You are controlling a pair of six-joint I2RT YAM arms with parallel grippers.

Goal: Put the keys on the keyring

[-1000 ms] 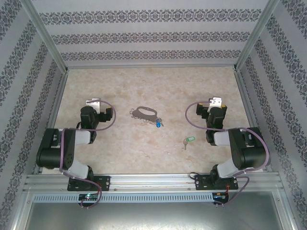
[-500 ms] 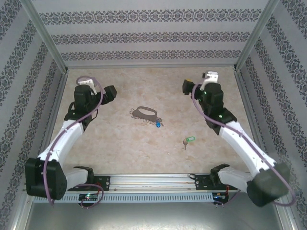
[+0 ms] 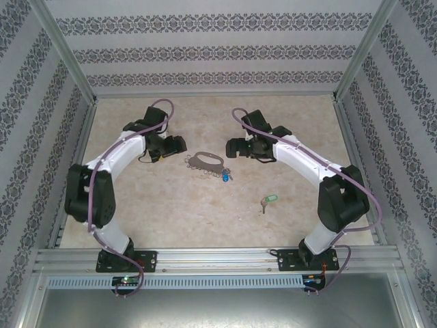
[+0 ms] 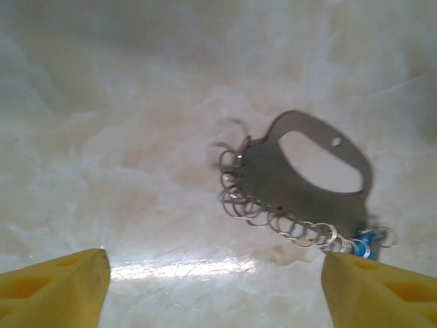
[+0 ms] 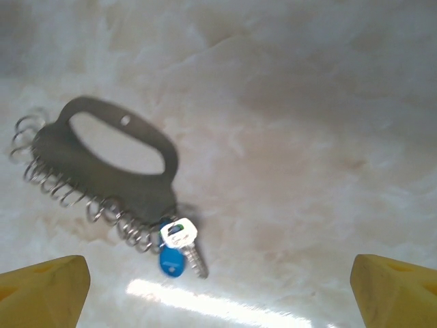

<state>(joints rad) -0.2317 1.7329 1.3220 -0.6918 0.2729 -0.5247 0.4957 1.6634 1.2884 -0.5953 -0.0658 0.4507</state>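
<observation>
The keyring (image 3: 205,162) is a flat grey metal loop lying mid-table, with a row of small wire rings along its near edge and a blue tag (image 3: 224,177) at its right end. In the left wrist view the keyring (image 4: 273,179) lies ahead, between my wide-apart yellow fingertips (image 4: 58,287). The right wrist view shows the keyring (image 5: 130,179), the blue tag (image 5: 171,262) and a white-headed key (image 5: 180,234) on it. The key with the green tag (image 3: 268,201) lies alone, nearer the arms and to the right. My left gripper (image 3: 180,145) and right gripper (image 3: 231,146) flank the keyring, both open and empty.
Patterned walls and metal posts (image 3: 74,82) enclose the marble-look table (image 3: 300,116) on three sides. The arm bases sit on the rail (image 3: 218,258) at the near edge. Bare tabletop surrounds the keyring and the green-tagged key.
Both arms have swung inward from the left and right sides and risen slightly, nearing the keyring, one on each side. The keyring and the green-tagged key have not moved.
</observation>
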